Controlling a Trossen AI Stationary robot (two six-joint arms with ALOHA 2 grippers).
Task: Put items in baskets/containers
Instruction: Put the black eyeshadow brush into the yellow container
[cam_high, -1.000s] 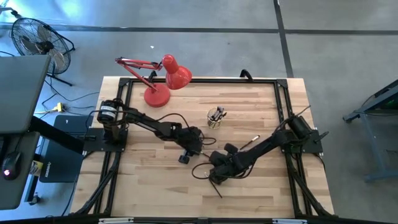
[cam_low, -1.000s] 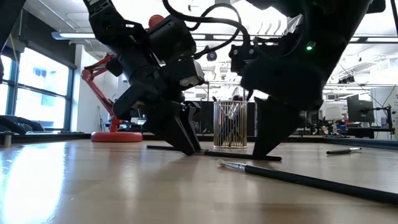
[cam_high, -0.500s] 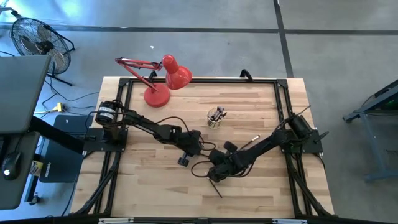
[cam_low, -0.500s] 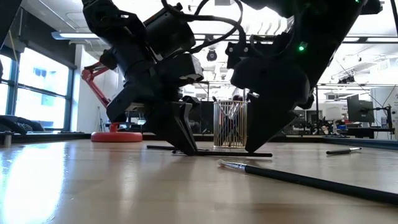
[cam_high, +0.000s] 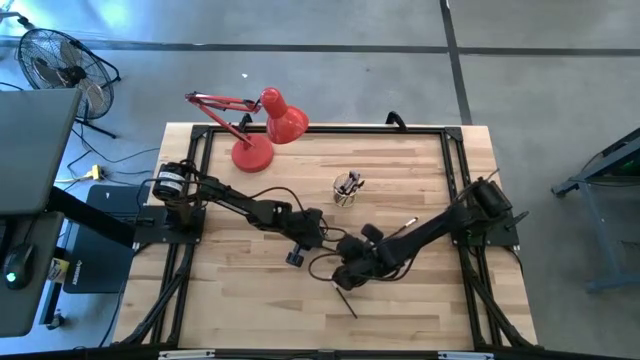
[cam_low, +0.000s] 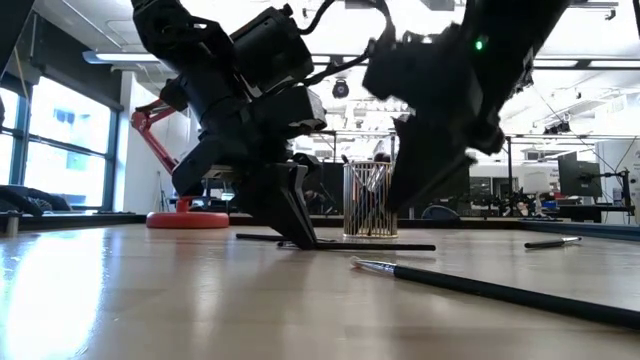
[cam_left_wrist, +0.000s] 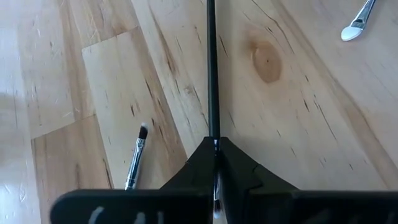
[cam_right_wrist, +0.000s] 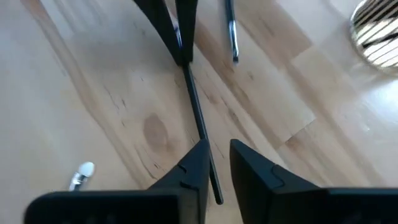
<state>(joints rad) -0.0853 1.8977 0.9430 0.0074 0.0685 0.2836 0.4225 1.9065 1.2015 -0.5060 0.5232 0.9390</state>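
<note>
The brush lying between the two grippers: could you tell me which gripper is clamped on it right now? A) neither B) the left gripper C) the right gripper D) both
B: the left gripper is shut on the brush, while the right gripper has its fingers apart above the other end without pinching it.

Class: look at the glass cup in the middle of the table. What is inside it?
Inside the cup several thin dark brushes stand upright. Their lower ends blur behind the ribbed glass, so an exact count cannot be made.
</note>
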